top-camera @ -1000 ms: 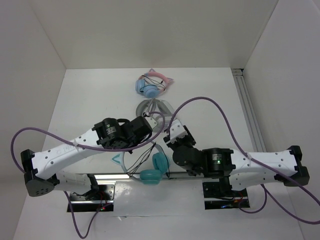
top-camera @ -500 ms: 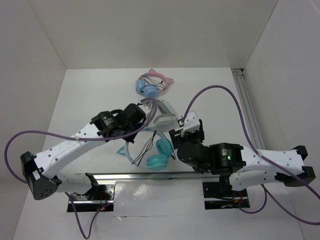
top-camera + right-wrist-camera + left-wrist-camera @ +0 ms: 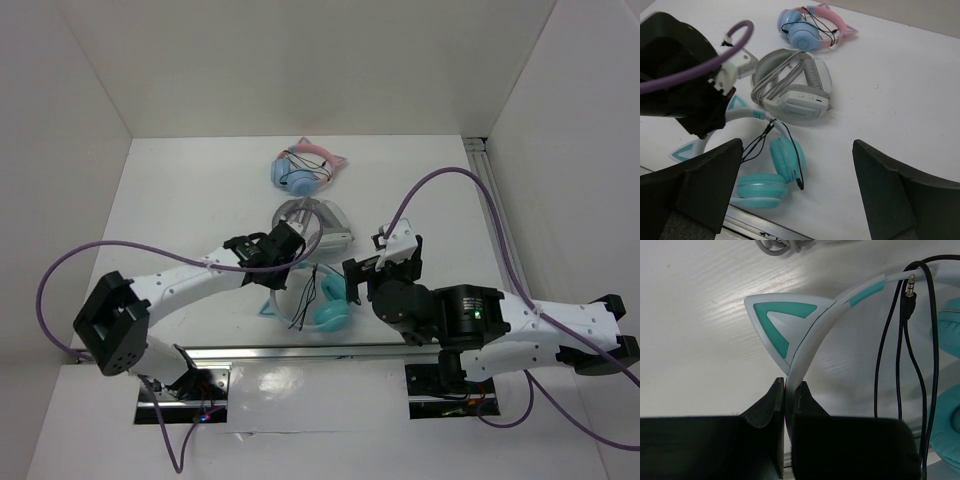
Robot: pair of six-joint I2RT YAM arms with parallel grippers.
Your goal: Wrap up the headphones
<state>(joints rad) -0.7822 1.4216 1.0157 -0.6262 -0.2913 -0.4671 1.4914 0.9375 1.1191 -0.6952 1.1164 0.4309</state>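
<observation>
Nothing legible: no text, brand, number or sign can be read on the headphones, on the left arm or right arm, or on the desk; the tiny marks on the side of the grey headphones in the right wrist view are too small to make out
</observation>
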